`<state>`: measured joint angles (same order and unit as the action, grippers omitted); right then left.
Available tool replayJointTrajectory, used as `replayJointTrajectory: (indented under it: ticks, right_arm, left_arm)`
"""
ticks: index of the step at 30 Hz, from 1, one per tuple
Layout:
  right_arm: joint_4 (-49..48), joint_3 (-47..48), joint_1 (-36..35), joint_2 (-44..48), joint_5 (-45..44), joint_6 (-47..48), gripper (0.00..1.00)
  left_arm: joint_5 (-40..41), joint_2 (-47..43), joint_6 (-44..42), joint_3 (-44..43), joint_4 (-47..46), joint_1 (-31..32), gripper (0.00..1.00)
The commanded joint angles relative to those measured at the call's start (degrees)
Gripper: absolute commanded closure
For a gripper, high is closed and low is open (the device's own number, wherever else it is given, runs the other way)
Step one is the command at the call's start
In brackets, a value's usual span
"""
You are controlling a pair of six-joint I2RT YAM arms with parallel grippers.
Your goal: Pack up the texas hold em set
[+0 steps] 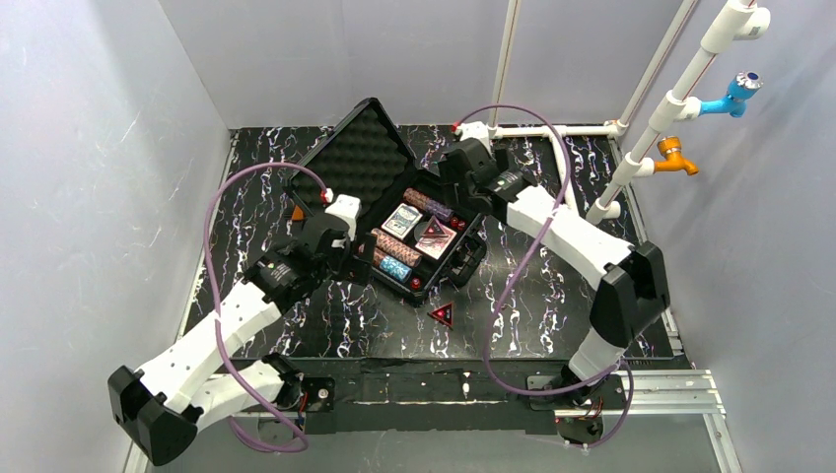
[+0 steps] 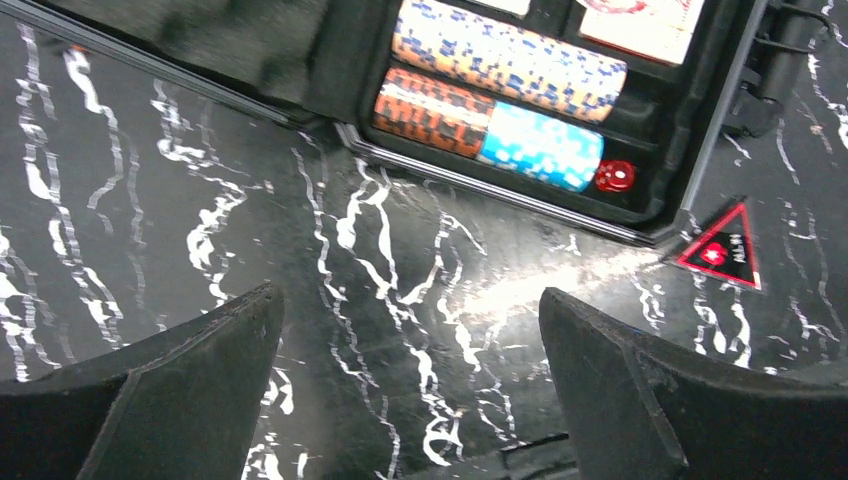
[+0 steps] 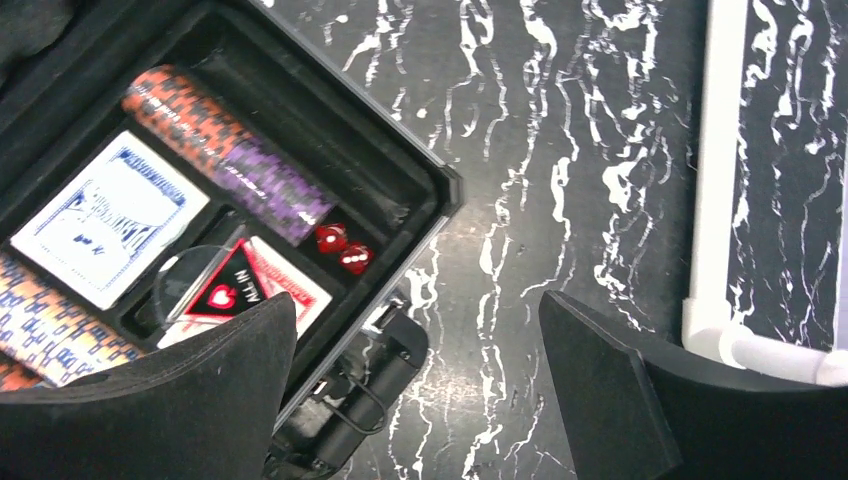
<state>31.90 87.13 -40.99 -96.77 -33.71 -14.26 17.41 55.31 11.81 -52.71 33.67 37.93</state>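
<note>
The black case (image 1: 480,235) lies open mid-table, its foam lid (image 1: 357,148) tilted back to the left. Inside it lie chip rolls (image 1: 402,246), a blue-backed deck (image 3: 105,225), a red triangular marker (image 3: 225,292) on a red deck, and three red dice (image 3: 343,250). In the left wrist view a blue roll (image 2: 540,145) and a red die (image 2: 614,176) lie by the case's near wall. A second triangular marker (image 1: 441,314) (image 2: 722,248) rests on the table in front of the case. My left gripper (image 1: 353,262) (image 2: 410,330) hovers open over bare table beside the case. My right gripper (image 1: 465,187) (image 3: 415,330) is open above the case's right corner, holding nothing.
The case handle (image 3: 370,380) sticks out onto the black marbled table. A white pipe frame (image 1: 552,130) (image 3: 715,180) runs along the back right. A small orange thing (image 1: 297,212) lies left of the lid. Grey walls enclose the table.
</note>
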Motion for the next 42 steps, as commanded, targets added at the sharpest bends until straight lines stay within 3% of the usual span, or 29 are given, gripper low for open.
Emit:
replayJointTrajectory:
  ticks: [1,8,18,26,30,42]
  right_arm:
    - [-7.0,-5.3,1.7,6.1,-4.6,-1.8,0.02]
    - [-9.7,-9.8,2.3,10.6,-4.2,-1.9,0.02]
    - [-12.1,-13.9,2.3,15.5,-4.5,-1.4,0.02]
    - [-13.6,-16.3,2.3,18.3,-4.3,-0.3,0.02]
    - [-14.1,-17.1,2.3,18.9,-4.2,0.0,0.02]
    - [-14.4,-17.4,2.3,19.3,-3.9,0.1,0.02]
  left_arm:
    - [-0.7,2.4,9.9,-1.5,2.6,3.6,0.01]
    - [2.0,13.0,20.5,-3.6,2.6,11.8,0.01]
    - [5.6,26.6,28.5,-10.8,2.8,20.4,0.05]
    - [9.4,44.1,41.2,-20.9,7.8,28.4,0.07]
    - [7.3,50.2,43.8,-25.2,9.7,29.2,0.08]
    - [5.6,53.8,46.0,-26.2,9.7,29.6,0.09]
